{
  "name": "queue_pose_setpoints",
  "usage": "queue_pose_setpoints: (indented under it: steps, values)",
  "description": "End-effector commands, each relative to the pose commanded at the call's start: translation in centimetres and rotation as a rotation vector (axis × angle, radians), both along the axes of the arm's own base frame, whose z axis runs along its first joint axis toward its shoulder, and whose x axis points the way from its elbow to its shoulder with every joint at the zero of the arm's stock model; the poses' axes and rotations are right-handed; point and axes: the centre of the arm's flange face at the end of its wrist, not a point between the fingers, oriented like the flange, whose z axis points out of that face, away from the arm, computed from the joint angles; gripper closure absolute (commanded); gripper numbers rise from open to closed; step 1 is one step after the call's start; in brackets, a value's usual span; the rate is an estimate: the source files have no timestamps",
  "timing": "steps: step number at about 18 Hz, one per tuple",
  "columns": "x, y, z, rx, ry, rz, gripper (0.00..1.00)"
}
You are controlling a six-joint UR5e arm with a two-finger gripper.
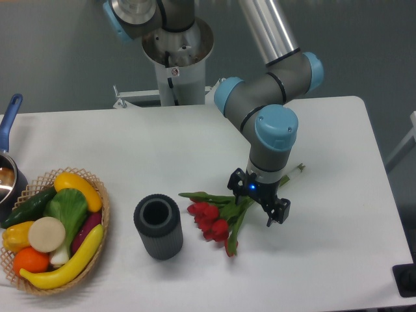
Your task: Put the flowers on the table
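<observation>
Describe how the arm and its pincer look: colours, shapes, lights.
The arm is built of silver-grey metal tubes joined by thick grey cylindrical joints, each capped in light blue. It stands on a pale round base. The pincer is small and black, with two short fingers and a small blue light glowing on its body. A thin dark cable runs down the base.
</observation>
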Motion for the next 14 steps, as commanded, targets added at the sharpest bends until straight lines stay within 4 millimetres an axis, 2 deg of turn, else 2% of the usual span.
queue_pose_setpoints:
  steps: [2, 4, 7, 9, 12, 14]
  values:
    - [-1.3, 0.7, 3.9, 0.024, 0.05, 0.013, 0.0]
    - [-2.6, 0.7, 6.4, 0.012, 0.038, 0.013, 0.0]
    - [-4.5, -1.2, 10.8, -0.007, 0.016, 0.029, 0.0]
    - [-5.8, -3.2, 12.3, -0.023, 0.011, -0.023, 0.0]
    - [-6.4, -7.5, 16.2, -0.013, 0.042, -0.046, 0.0]
    - [-6.6, -9.4, 17.6, -0.028, 0.052, -0.081, 0.0]
